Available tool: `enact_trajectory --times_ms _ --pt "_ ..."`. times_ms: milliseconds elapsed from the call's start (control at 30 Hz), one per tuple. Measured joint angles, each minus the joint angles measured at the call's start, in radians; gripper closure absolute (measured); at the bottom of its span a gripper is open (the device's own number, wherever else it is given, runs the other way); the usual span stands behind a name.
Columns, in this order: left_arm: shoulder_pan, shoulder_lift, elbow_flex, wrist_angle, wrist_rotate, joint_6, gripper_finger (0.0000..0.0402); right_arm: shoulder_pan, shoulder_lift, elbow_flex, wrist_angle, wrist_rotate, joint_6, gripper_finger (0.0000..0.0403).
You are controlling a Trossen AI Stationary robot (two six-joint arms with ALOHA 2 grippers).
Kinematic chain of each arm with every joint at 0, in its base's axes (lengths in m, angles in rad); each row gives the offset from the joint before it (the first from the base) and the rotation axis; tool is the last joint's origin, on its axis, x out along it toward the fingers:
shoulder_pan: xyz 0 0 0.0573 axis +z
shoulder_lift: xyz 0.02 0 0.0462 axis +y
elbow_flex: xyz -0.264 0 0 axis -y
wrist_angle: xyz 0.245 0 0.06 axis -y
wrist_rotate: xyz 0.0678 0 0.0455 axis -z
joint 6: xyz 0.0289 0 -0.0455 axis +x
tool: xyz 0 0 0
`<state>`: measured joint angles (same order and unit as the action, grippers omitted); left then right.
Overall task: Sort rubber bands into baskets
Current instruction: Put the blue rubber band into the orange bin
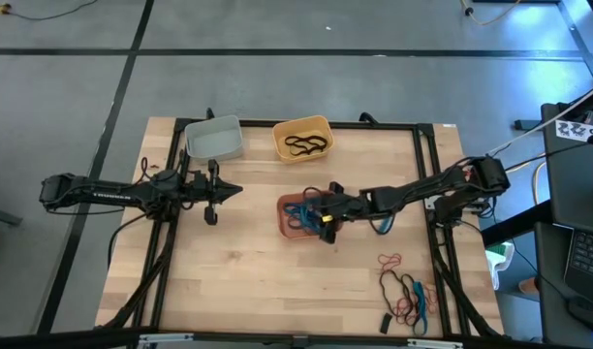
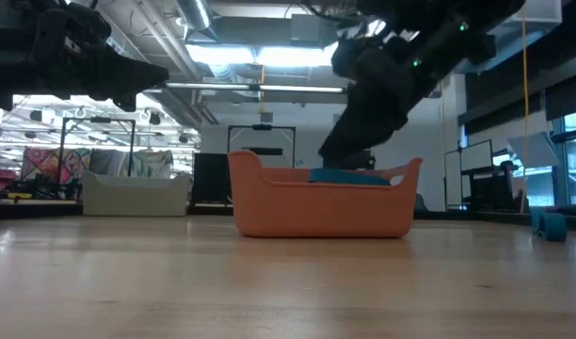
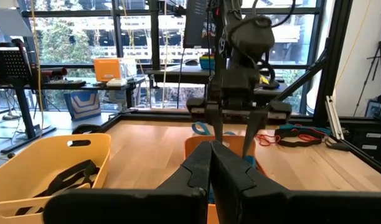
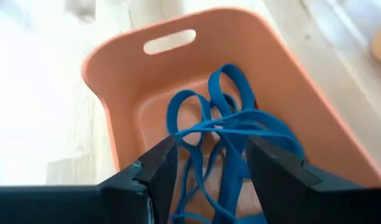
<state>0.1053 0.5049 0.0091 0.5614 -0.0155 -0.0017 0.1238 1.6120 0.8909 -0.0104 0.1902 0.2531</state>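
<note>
The salmon basket [image 1: 287,207] [image 2: 316,212] [image 4: 116,68] stands mid-table and holds a heap of blue rubber bands [image 4: 228,124] [image 2: 349,175]. My right gripper [image 1: 314,216] [image 4: 209,155] hangs open just over this basket, slanting down, one finger on each side of the blue heap. Black rubber bands [image 1: 307,145] lie in the yellow basket [image 1: 280,131] at the far edge. The grey basket [image 1: 215,139] stands left of it. My left gripper [image 1: 236,191] [image 3: 210,152] waits shut at the table's left, pointing level, with nothing in it. My right gripper stands open around the blue rubber bands in the salmon basket. A blue strand [image 4: 237,132] runs across the gap between the fingers. I cannot tell whether either finger touches it.
Loose red, black and blue rubber bands [image 1: 408,291] lie in a pile at the table's near right corner, with a red one [image 1: 390,260] just beyond it. Another blue band [image 1: 379,226] lies under the right arm. A dark frame borders the table.
</note>
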Motion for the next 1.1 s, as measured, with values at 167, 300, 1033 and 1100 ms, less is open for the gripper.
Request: enact_trajectory --times_ms 167,300,1033,1100 --pt "0.0 0.0 0.0 -0.001 0.0 0.0 0.0396 0.0 -0.071 0.0 -0.032 0.0 0.001 0.0214" --pt "0.0 0.0 0.0 -0.001 0.0 0.0 0.0396 0.0 -0.131 0.0 -0.074 0.002 0.002 0.0214" --pt "0.0 0.0 0.0 -0.003 0.0 0.002 0.0396 0.001 -0.326 0.0 -0.391 0.036 0.042 0.0214" --pt "0.0 0.0 0.0 -0.003 0.0 0.004 0.0396 0.001 -0.331 0.0 -0.443 0.044 0.061 0.0214"
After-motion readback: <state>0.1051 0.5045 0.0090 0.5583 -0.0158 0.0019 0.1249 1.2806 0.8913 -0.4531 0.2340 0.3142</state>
